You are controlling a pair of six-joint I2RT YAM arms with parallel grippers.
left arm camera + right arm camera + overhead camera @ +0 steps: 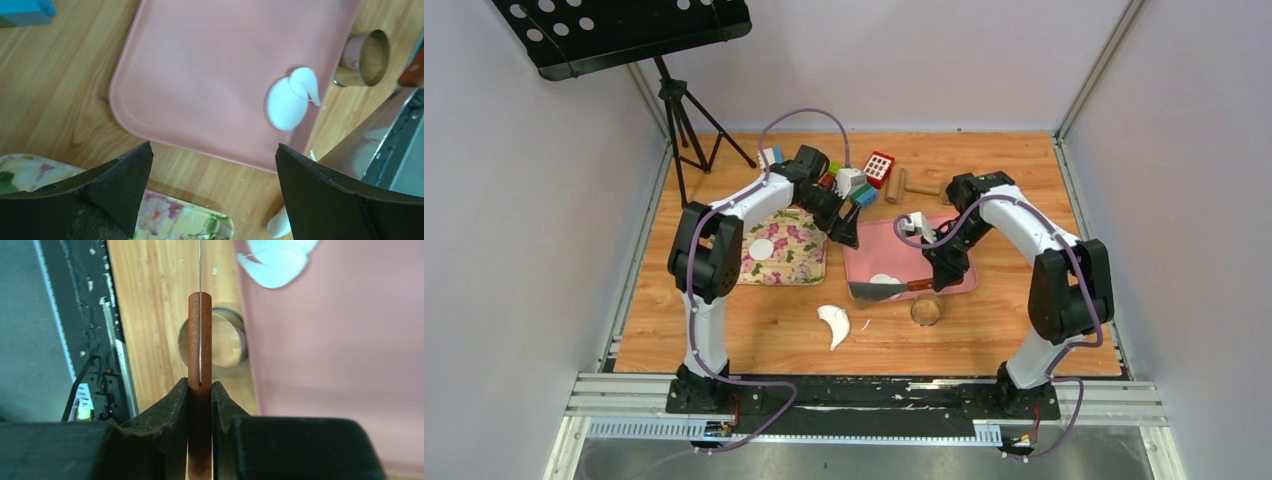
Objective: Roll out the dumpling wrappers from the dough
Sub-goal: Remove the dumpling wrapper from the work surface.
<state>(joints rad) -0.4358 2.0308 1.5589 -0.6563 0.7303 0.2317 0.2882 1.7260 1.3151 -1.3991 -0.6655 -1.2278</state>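
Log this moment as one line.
left gripper: open, empty, over pink tray edge | right gripper: shut on scraper | wrapper: on floral tray | second wrapper: on pink tray | dough scrap: on table

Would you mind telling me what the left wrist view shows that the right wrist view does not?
Only the left wrist: the open left gripper, a floral tray corner and a blue block. Only the right wrist: the right gripper shut on a knife's brown handle, and a black rail. Both: the pink tray, the metal ring and the dumpling wrapper on that tray.
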